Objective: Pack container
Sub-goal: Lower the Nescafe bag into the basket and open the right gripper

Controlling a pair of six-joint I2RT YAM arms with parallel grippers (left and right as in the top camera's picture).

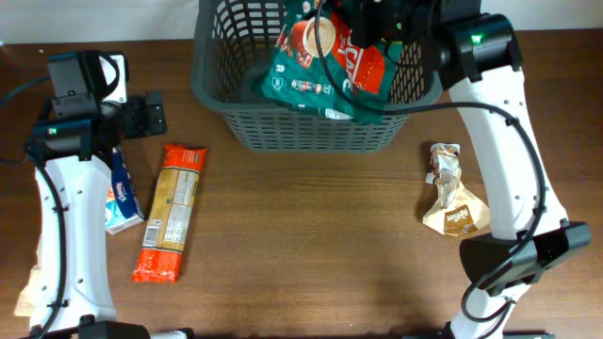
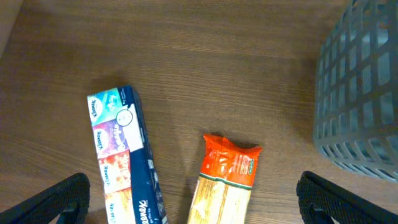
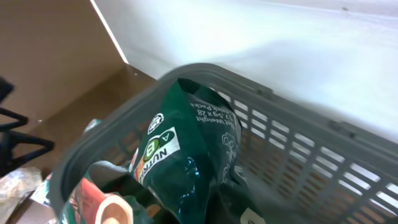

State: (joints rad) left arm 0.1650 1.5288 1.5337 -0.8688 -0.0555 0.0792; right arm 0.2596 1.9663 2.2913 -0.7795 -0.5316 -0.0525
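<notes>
The container, a dark grey lattice basket (image 1: 311,134), stands at the back middle of the table. It also shows in the left wrist view (image 2: 360,93) and the right wrist view (image 3: 261,87). My right gripper (image 1: 372,28) is shut on a green and red packet (image 1: 316,61) and holds it tilted inside the basket's rim. The packet shows in the lower middle of the right wrist view (image 3: 180,168). My left gripper (image 1: 143,115) is open and empty at the left, above the table. Its fingertips (image 2: 199,202) frame the two packs below.
A blue tissue pack (image 1: 122,193) (image 2: 121,162) and a long orange pasta packet (image 1: 172,212) (image 2: 227,177) lie at the left. A crumpled brown packet (image 1: 452,202) lies at the right, beside the right arm.
</notes>
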